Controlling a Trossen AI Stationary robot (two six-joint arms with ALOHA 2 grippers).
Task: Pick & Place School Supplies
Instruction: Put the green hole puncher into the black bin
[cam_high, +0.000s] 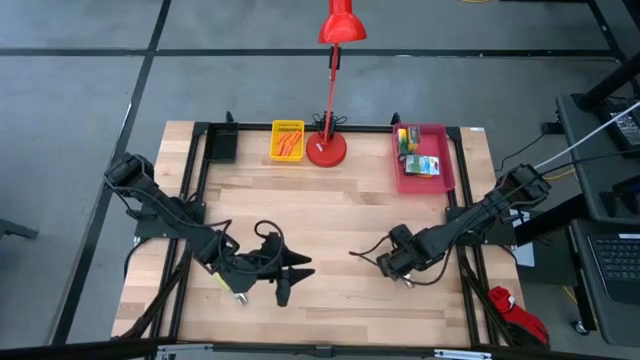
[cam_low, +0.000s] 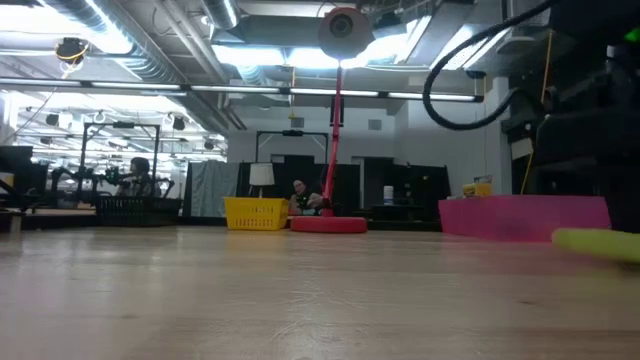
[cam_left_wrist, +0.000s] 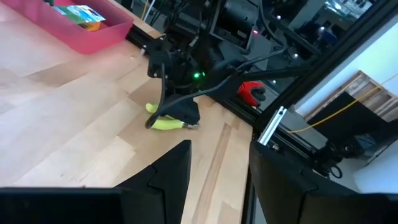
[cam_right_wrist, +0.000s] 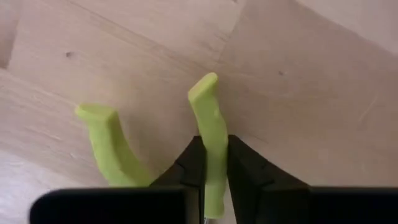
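Small pliers with lime-green handles (cam_right_wrist: 106, 140) lie on the wooden table at the near right. My right gripper (cam_right_wrist: 214, 149) points down over them, shut on one handle; it also shows in the high view (cam_high: 393, 265). My left gripper (cam_left_wrist: 219, 165) stands open above the table at the near left (cam_high: 288, 280), with nothing between its fingers, and looks across at the pliers (cam_left_wrist: 163, 123). Crayon boxes (cam_high: 422, 165) lie in the pink tray (cam_high: 448, 175). Orange pieces (cam_high: 288, 146) lie in the yellow tray (cam_high: 287, 127). My right gripper pinches one lime-green handle (cam_right_wrist: 211, 124) between its two fingers. They come from above, pointing down, and lie across the handle. The handle's free end sticks out past the fingers. The other handle curves away untouched, and the pliers lie low on the wood.
A red desk lamp (cam_high: 327, 148) stands at the back middle between the two trays. A lime-green bit (cam_high: 226, 282) shows beside my left arm. A black frame runs around the table (cam_high: 300, 215). Bare wood lies between the grippers and the trays.
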